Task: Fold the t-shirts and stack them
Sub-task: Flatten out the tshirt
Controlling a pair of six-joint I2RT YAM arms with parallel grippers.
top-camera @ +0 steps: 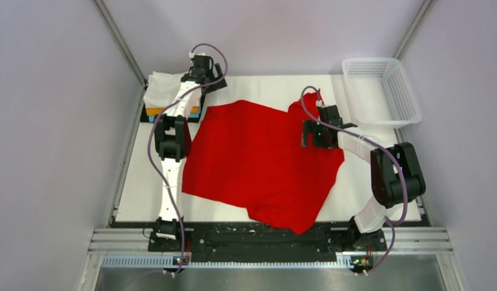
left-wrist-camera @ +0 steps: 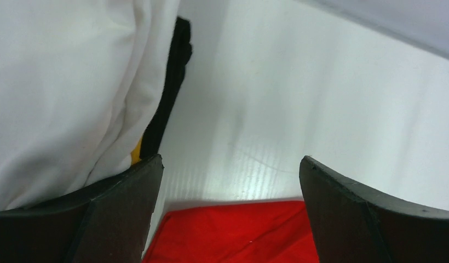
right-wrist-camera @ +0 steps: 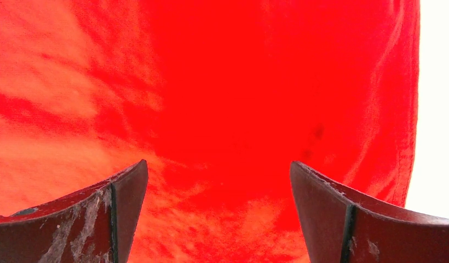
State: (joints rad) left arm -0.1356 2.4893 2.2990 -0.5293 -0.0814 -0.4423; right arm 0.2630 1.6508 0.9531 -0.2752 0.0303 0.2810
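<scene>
A bright red t-shirt (top-camera: 258, 157) lies spread and rumpled across the middle of the white table, one corner hanging over the near edge. A stack of folded shirts (top-camera: 163, 97), white on top with orange, teal and black edges, sits at the far left. My left gripper (top-camera: 205, 76) is open and empty, beside the stack and above bare table just beyond the red shirt's far left corner (left-wrist-camera: 233, 233); the white folded shirt (left-wrist-camera: 63, 87) fills that view's left. My right gripper (top-camera: 311, 134) is open above the red shirt's right part (right-wrist-camera: 255, 98), holding nothing.
A white plastic mesh basket (top-camera: 381, 91) stands at the far right corner. Bare white table (top-camera: 276, 88) shows between the stack and the basket. Grey enclosure walls stand on the left, right and back. A black rail (top-camera: 252, 239) runs along the near edge.
</scene>
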